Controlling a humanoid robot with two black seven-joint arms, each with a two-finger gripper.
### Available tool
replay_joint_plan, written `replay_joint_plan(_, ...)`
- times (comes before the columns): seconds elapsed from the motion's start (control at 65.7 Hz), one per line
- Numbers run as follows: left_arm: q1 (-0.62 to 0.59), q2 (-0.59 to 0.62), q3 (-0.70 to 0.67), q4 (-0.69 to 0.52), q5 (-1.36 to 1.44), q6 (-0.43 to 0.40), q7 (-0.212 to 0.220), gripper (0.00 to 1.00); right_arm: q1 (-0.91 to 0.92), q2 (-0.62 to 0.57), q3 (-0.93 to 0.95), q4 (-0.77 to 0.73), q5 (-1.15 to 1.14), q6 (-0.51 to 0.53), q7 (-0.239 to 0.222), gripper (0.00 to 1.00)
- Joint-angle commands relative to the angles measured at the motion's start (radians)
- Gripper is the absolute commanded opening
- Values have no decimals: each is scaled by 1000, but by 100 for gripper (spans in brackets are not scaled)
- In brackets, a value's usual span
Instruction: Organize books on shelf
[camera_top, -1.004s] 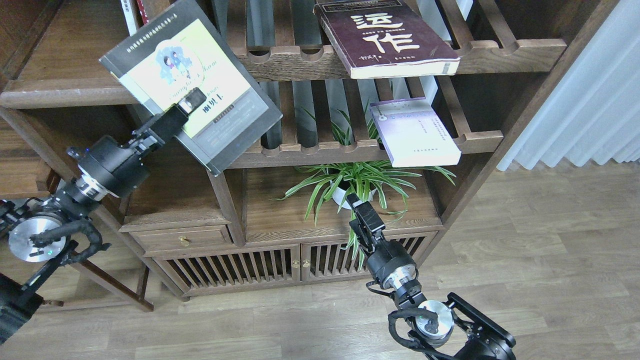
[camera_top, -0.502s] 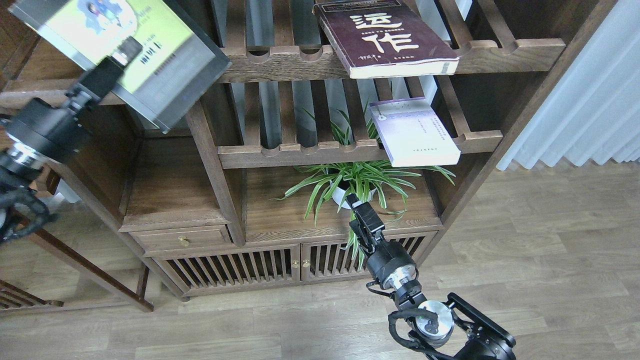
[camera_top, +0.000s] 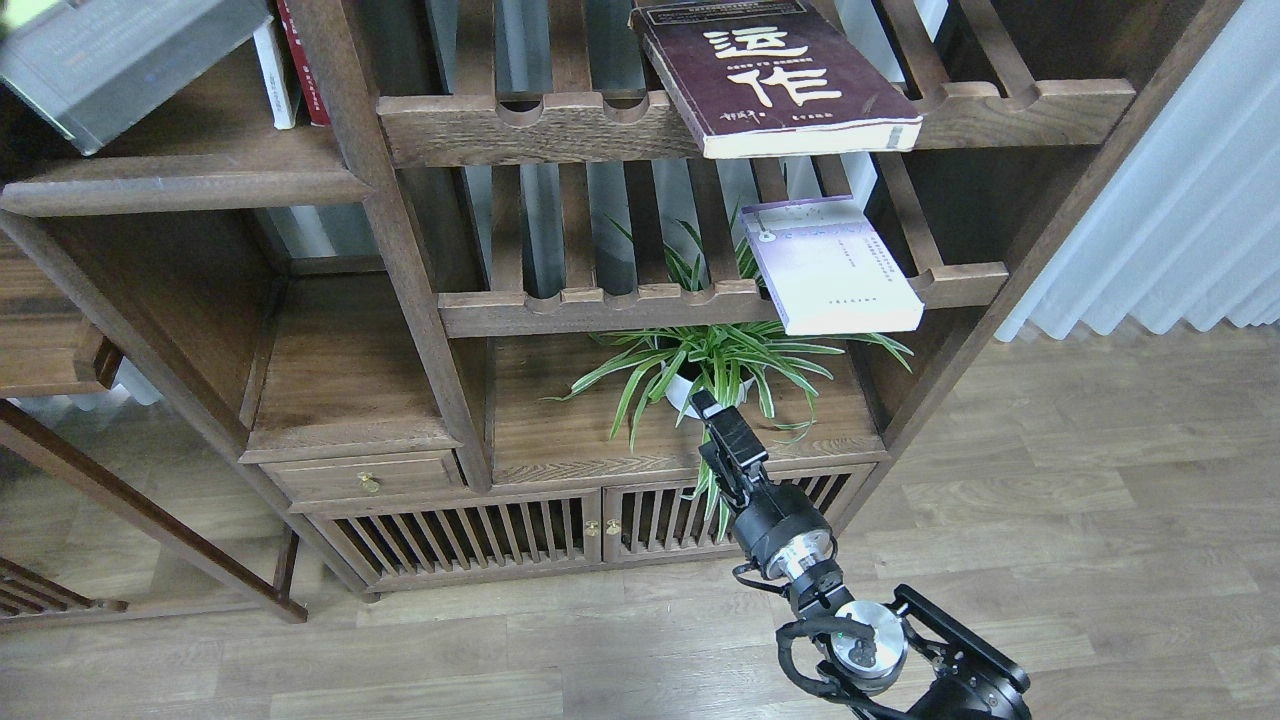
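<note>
I see the black-grey book (camera_top: 115, 55) at the far left top corner, tilted above the solid shelf (camera_top: 180, 185), and mostly cut by the edge of the view; whether it touches the board I cannot tell. My left hand is out of the view, so I cannot say if it holds this book or not. Two upright books (camera_top: 290, 60), white and red, stand just to the right of it on the same board, which I judge is the place where all books should stand. The maroon book (camera_top: 775, 75) lies flat on the upper slatted rack (camera_top: 1010, 95), its near edge hanging over the scalloped rail, so it looks easy to take from the front. The lavender book (camera_top: 830, 265) lies the same way on the lower slatted rack (camera_top: 600, 305), also overhanging. My right hand (camera_top: 722, 420) waits low in front of the plant (camera_top: 700, 365), pointing up toward the lavender book; its fingers look close together with nothing between them, but the view is too end-on to be sure. I think two books remain to be moved.
</note>
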Motion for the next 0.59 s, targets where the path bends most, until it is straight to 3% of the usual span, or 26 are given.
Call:
replay_joint_plan(0.0,1,19,-6,5,0,0,5,0,4,0,-1,2,-2,0,0,98)
replay_joint_plan(0.578,1,-50,-57,29,147,0,17,0,6,0,-4,3,-45,1,0,98)
